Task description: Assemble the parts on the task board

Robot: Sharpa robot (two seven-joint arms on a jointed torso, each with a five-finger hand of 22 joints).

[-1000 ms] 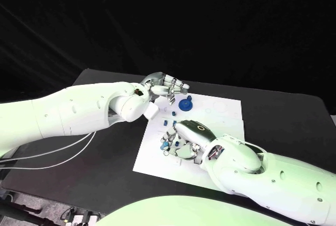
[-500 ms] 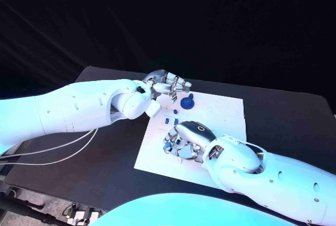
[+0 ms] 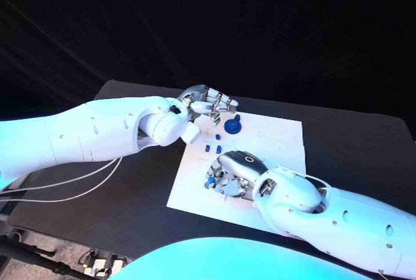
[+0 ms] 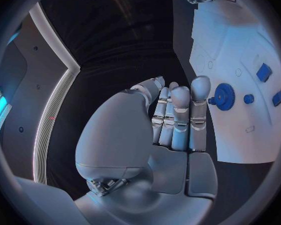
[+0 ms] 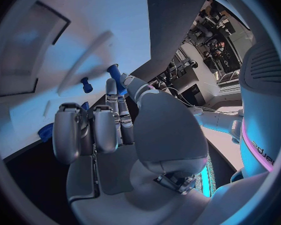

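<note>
Assembly looks partway, by my judgement. A blue gear (image 3: 231, 126) sits at the far end of the white task board (image 3: 279, 149); small blue parts (image 3: 209, 148) lie loose mid-board. Right hand (image 3: 227, 175) hovers over near-left pieces; its hold I cannot tell. Left hand (image 3: 206, 104), fingers curled, empty, hovers beside the gear.

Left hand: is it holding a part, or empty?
Empty, it seems. In the left wrist view the left hand has its fingers curled and together with nothing between them, beside the blue gear on the task board.
</note>
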